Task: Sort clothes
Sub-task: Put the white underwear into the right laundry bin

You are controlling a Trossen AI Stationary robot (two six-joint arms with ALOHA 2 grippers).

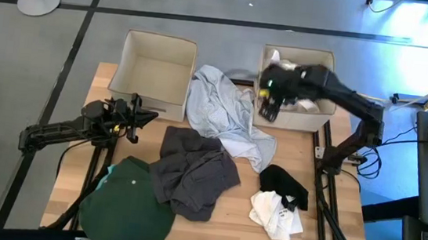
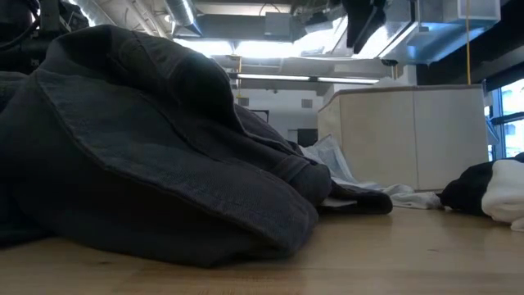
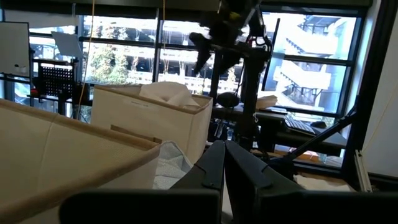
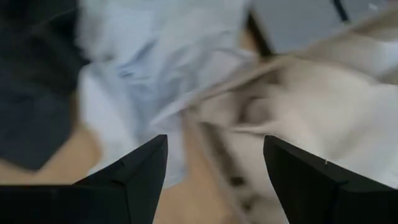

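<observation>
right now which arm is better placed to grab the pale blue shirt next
Probably right: its open pincer hovers over the right box's near-left edge, right beside the pale blue shirt. The left pincer, shut, sits by the near side of the left box.

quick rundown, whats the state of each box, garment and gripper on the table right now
left box: upright, nothing in it
right box: upright, white fabric inside
pale blue garment: crumpled, on the table between the boxes
dark grey garment: crumpled on the table
dark green garment: at the near left corner, over the edge
black garment: bunched beside the white garment
left gripper: shut, holds nothing
right gripper: open, above the right box's edge
</observation>
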